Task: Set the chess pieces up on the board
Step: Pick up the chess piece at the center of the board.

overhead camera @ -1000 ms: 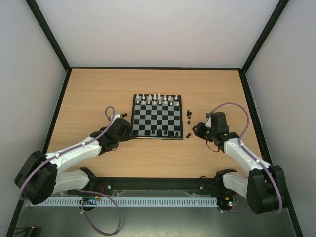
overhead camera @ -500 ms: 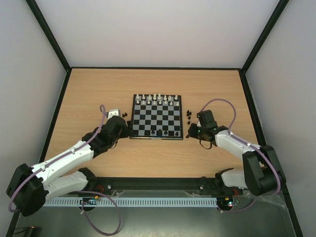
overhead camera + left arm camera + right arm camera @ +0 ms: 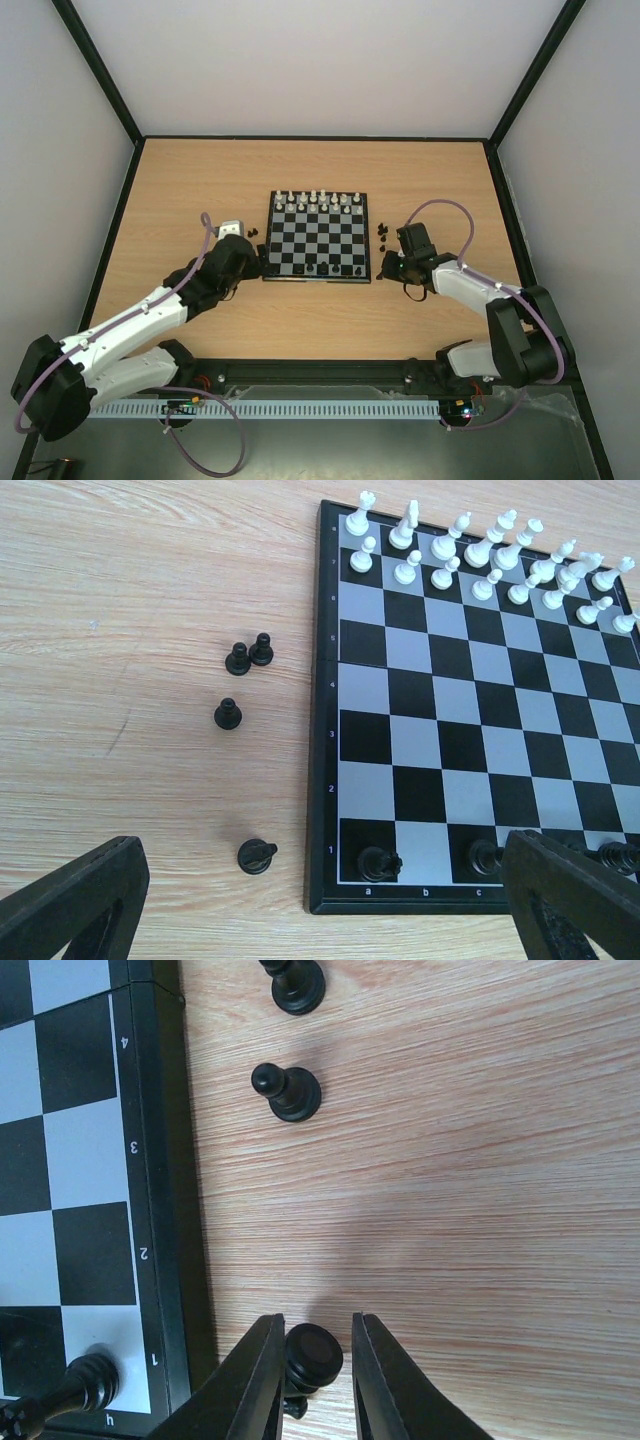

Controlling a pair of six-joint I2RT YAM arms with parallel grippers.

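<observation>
The board (image 3: 318, 236) lies mid-table, with white pieces on its far two rows. Black chess pieces stand on the near row, among them a1 (image 3: 378, 862) and c1 (image 3: 486, 857). Loose black pieces sit left of the board (image 3: 228, 714), and more sit right of it (image 3: 290, 1093). My left gripper (image 3: 320, 920) hangs wide open over the board's near left corner, holding nothing. My right gripper (image 3: 312, 1360) is narrowed around a black piece (image 3: 316, 1352) beside the near right corner. Its left finger touches the piece and a thin gap shows at the right finger.
The board's raised dark border (image 3: 170, 1210) runs just left of the right gripper. A black piece stands on h1 (image 3: 90, 1378). Black rails and white walls enclose the wooden table (image 3: 200, 180).
The right gripper moved down beside the board's near right corner and narrowed around a black piece. The left gripper opened fully and shifted slightly.
</observation>
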